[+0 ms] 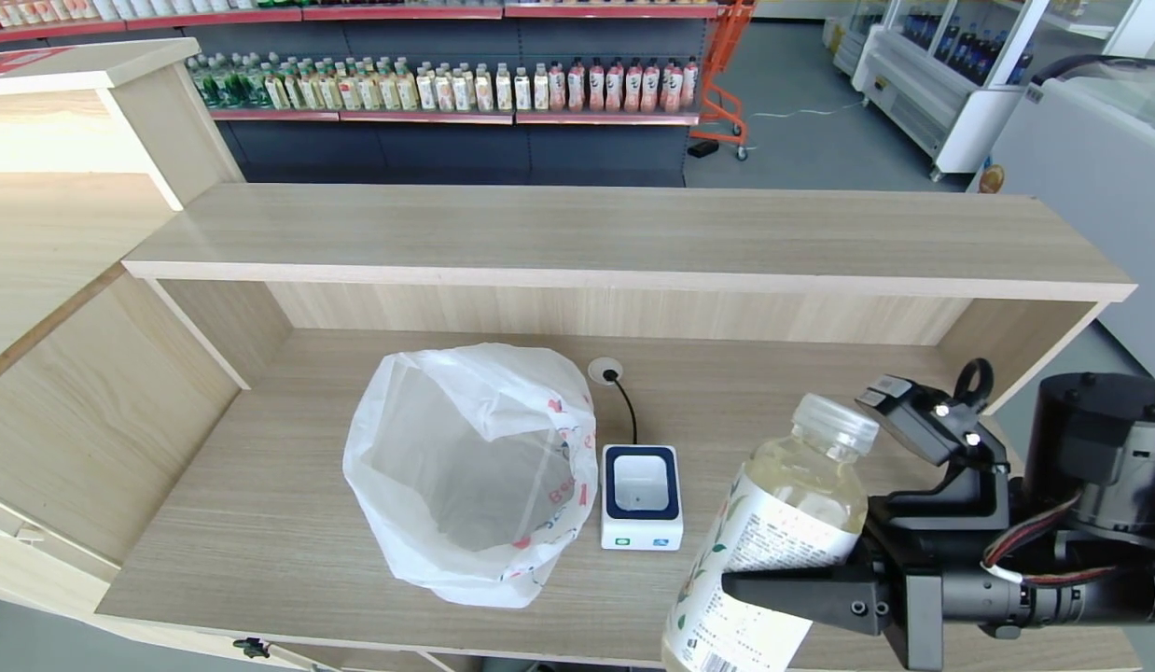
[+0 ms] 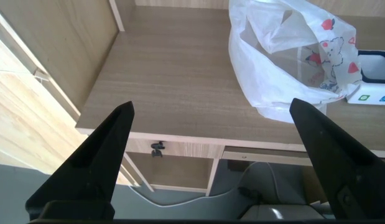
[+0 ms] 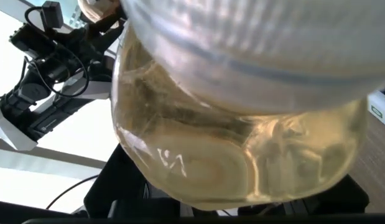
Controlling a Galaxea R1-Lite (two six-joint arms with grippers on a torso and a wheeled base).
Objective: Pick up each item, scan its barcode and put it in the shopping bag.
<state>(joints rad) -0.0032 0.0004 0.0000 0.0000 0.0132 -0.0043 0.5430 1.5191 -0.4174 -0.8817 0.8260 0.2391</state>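
Bottle (image 1: 790, 504) of pale liquid, white-capped and labelled, is clamped in the right gripper (image 1: 781, 586) and tilted above the front right corner of the counter (image 1: 260, 523), to the right of the scanner (image 1: 641, 495). The shopping bag (image 1: 475, 467) stands open just left of the scanner. The left gripper (image 2: 208, 165) hangs empty, fingers spread wide, off the counter's front edge.

bottle (image 1: 783, 523): clear, pale yellow drink, white cap, floral label; tilted, lifted right of scanner
scanner (image 1: 641, 495): white, window up, flat on counter (image 1: 260, 523)
shopping bag (image 1: 475, 467): translucent white, open-mouthed, just beside scanner
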